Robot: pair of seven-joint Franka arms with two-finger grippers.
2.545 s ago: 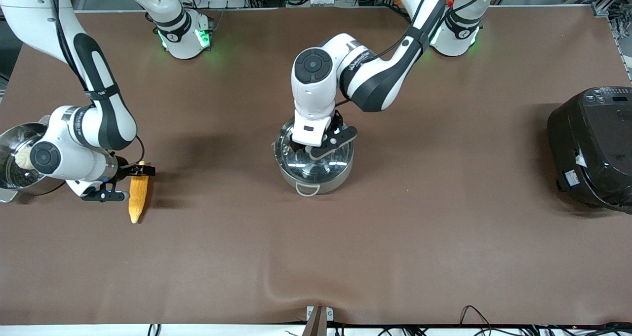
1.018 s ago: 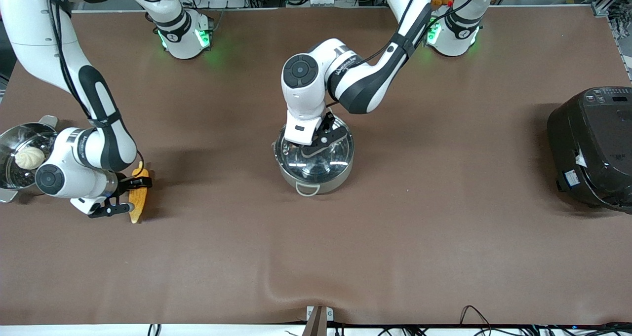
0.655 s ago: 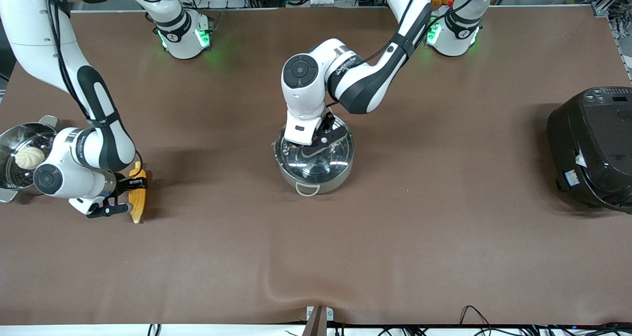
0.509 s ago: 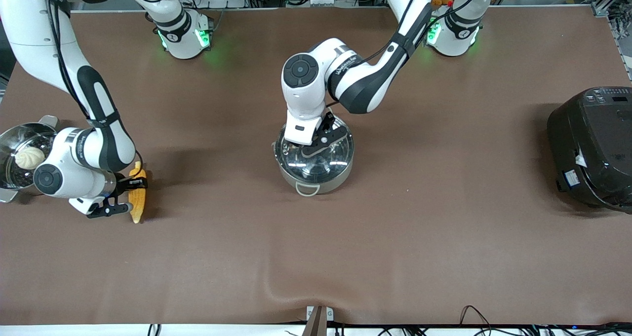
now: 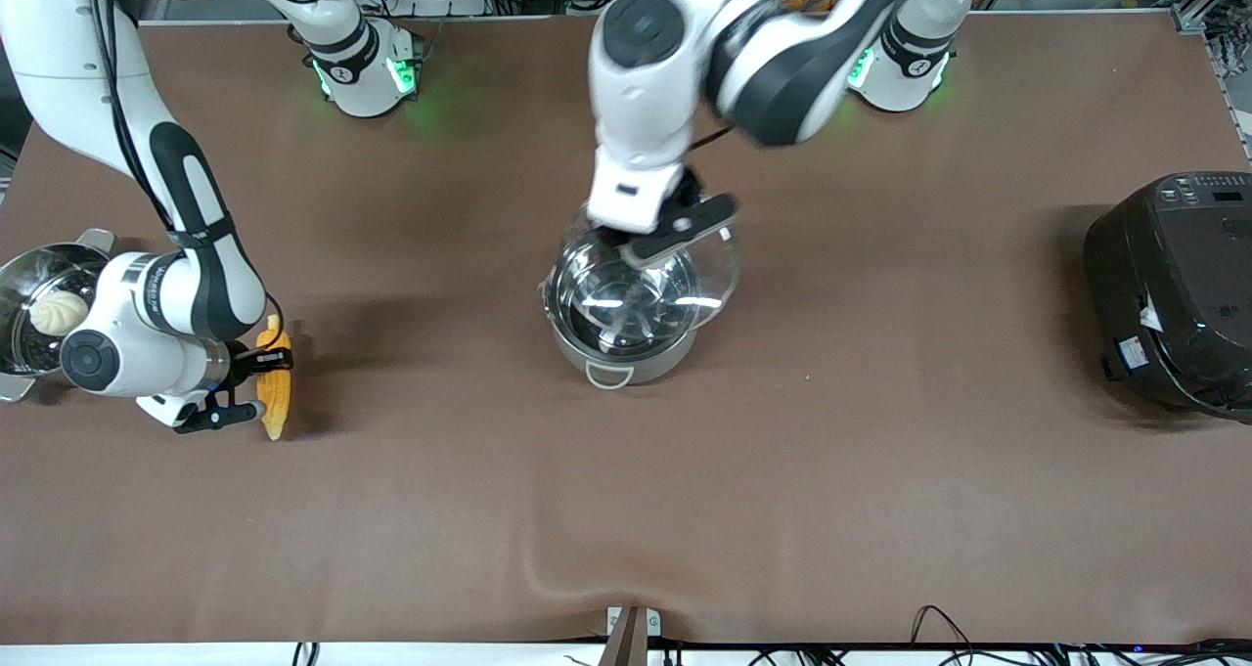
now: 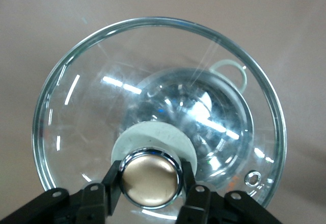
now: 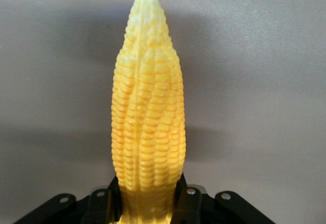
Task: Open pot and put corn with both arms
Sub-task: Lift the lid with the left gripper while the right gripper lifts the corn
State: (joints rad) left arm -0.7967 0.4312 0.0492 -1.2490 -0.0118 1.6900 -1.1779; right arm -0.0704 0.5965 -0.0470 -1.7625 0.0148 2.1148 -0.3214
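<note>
The steel pot (image 5: 618, 348) stands mid-table with its top open. My left gripper (image 5: 657, 244) is shut on the copper knob (image 6: 151, 179) of the glass lid (image 5: 712, 267) and holds the lid in the air over the pot's edge toward the robot bases. The left wrist view shows the pot (image 6: 216, 117) through the lid (image 6: 91, 107). My right gripper (image 5: 252, 384) is shut on the thick end of the corn (image 5: 277, 390) near the right arm's end of the table. The cob (image 7: 148, 117) points away from the fingers (image 7: 104, 201), low at the cloth.
A steel steamer pot (image 5: 20, 348) with a white bun (image 5: 57, 312) stands just beside the right arm's wrist at the table edge. A big black rice cooker (image 5: 1174, 289) stands at the left arm's end. Brown cloth (image 5: 626, 510) covers the table.
My left gripper has lifted the glass lid off the pot, up and toward the robot bases. My right gripper has moved down a little and closed on the corn.
</note>
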